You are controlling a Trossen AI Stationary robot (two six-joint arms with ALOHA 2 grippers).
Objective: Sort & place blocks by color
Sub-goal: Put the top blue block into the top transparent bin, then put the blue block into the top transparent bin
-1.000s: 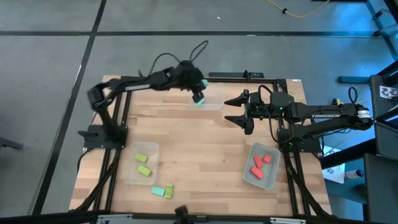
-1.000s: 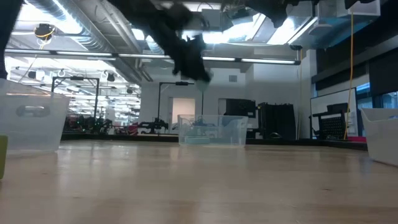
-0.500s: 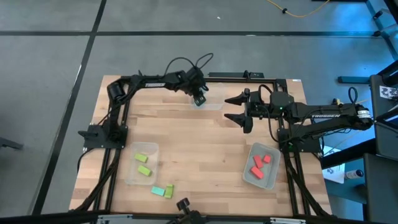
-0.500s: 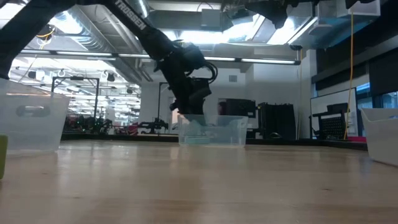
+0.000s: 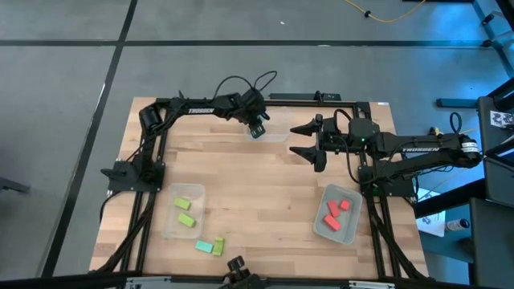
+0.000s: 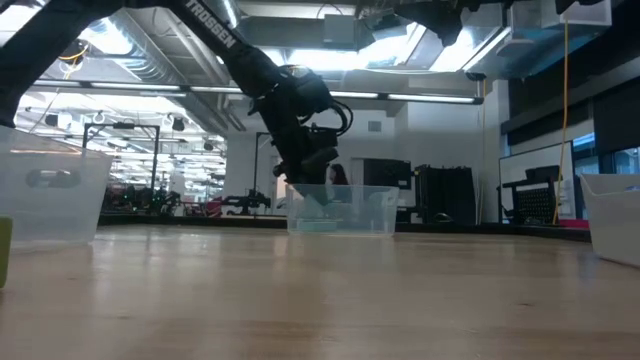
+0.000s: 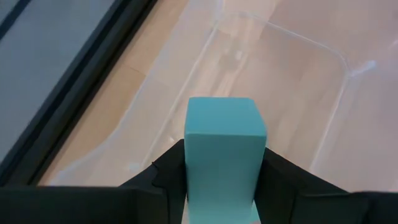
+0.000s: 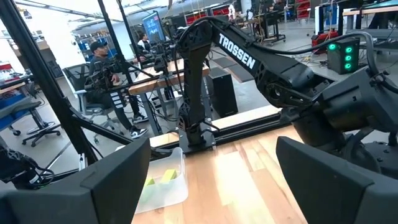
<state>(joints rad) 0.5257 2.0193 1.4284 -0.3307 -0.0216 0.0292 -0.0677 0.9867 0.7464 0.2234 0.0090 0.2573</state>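
My left gripper (image 5: 257, 129) reaches to the middle of the table's far edge, shut on a teal block (image 7: 225, 146). It hangs over a clear bin (image 5: 278, 136), dipping to that bin's rim (image 6: 372, 190) in the low view. My right gripper (image 5: 295, 140) hovers open, to the right of the far bin, with nothing between its fingers. A clear bin (image 5: 170, 218) at the near left holds lime blocks (image 5: 187, 210). A grey bin (image 5: 321, 225) at the near right holds red blocks (image 5: 336, 210). A teal block (image 5: 204, 246) and a lime block (image 5: 218, 246) lie loose on the table near its front edge. My left gripper pinches the teal block's two opposite long sides (image 7: 189, 168) between its two fingers (image 7: 165, 177). The fingers slant downward from the table's left. The block sticks out past the fingertips, its end face (image 7: 224, 116) forward, lifted clear above the bin's floor (image 7: 273, 93).
The dark frame rail (image 5: 321, 100) runs along the table's far edge, just behind the far bin. Bare wood (image 5: 249, 185) lies between the three bins. A person (image 8: 102, 68) sits in the room beyond the table.
My left gripper has gone down and a little toward the table's near edge, tipping more steeply downward. It went from well above the far bin to that bin's rim, the teal block still between its fingers. Most of the drop came first.
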